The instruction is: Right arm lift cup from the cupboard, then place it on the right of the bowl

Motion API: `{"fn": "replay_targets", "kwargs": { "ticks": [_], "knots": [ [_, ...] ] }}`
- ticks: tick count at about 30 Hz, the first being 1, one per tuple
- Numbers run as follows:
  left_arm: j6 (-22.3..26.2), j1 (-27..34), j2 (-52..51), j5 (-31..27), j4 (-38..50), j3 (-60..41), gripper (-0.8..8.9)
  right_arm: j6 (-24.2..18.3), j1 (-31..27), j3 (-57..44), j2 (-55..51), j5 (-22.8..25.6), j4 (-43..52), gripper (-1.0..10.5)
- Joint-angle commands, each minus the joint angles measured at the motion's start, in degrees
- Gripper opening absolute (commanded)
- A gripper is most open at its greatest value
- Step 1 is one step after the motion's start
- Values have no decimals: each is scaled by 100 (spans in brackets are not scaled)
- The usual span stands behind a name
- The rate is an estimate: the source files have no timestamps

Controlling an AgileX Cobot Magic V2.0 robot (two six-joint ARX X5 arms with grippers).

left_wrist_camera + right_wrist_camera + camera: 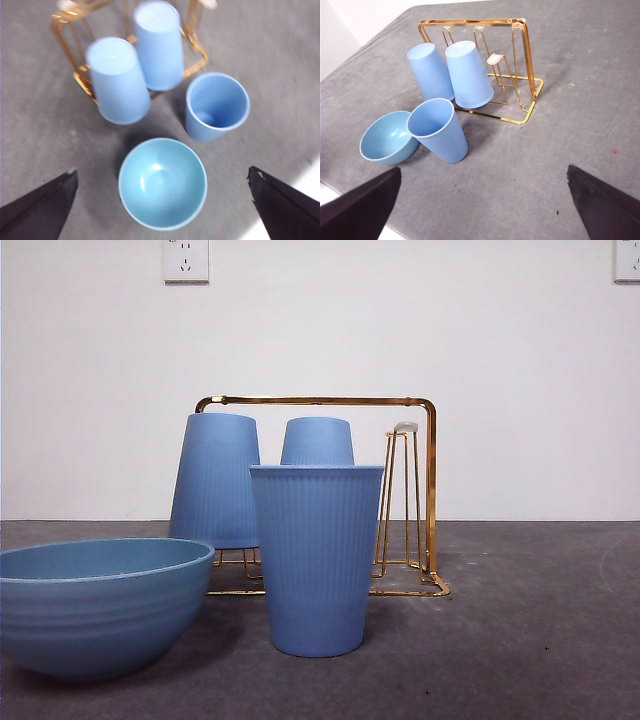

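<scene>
Cup upright beside the bowl, both pincers clear

Cup [317,555] stands mouth-up on the grey table [580,115], just beside the teal bowl [95,600] and in front of the gold cupboard [430,490]. 2 more identical cups [431,70] sit inverted on the rack's pegs; 1 peg at the far end is bare. From how things lie, the placing looks done, or close to it.

Right gripper [485,210] hovers high above the table, its jaws wide apart and holding nothing; the cup is ahead of and below it, well apart, slightly toward its left jaw. Left gripper [162,210] also hangs with jaws spread and empty, with the bowl directly below between them and the cup just beyond it.

Handling, as a judgement: the tumbler looks like thin plastic, so light, fairly stiff but able to flex under a hard squeeze. Fine vertical ribs should help against slipping, though the taper could let it slide downward. A grip across the wall below the rim, or 1 jaw inside the mouth, seems soundest. Tall and narrow-based, it could tip if nudged.
</scene>
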Motion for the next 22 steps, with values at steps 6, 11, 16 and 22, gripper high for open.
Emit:
{"fn": "replay_targets", "kwargs": {
  "ticks": [6, 11, 16, 22],
  "knots": [
    [-988, 59, -2227, -9, 916, -1812, 549, -221, 24, 92, 7, -337, 92, 539],
    [-1027, 59, -2551, -9, 844, -1923, 518, -219, 24, 92, 4, -337, 92, 525],
    [-1025, 59, -2546, -11, 887, -1923, 14, -216, 22, 92, 4, -264, 96, 14],
    [-1025, 59, -2553, -11, 872, -1921, 15, -199, 22, 92, 4, -273, 96, 14]
  ]
}}
